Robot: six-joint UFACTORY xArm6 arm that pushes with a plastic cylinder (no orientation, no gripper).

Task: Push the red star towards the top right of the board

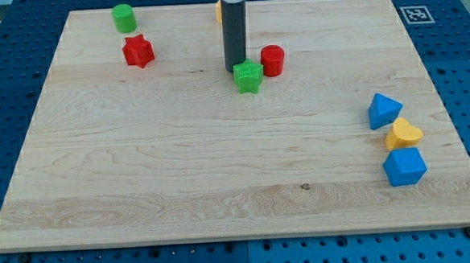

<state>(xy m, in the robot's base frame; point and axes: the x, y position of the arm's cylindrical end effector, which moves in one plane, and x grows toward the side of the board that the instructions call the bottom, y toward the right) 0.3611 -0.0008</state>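
Observation:
The red star lies near the view's top left of the wooden board, just below and right of a green cylinder. My tip rests on the board near the top centre, well to the right of the red star. The tip sits right behind a green star and seems to touch it. A red cylinder stands just right of the green star.
An orange block peeks out behind the rod at the top edge; its shape is hidden. At the view's right stand a blue triangular block, a yellow heart and a blue cube.

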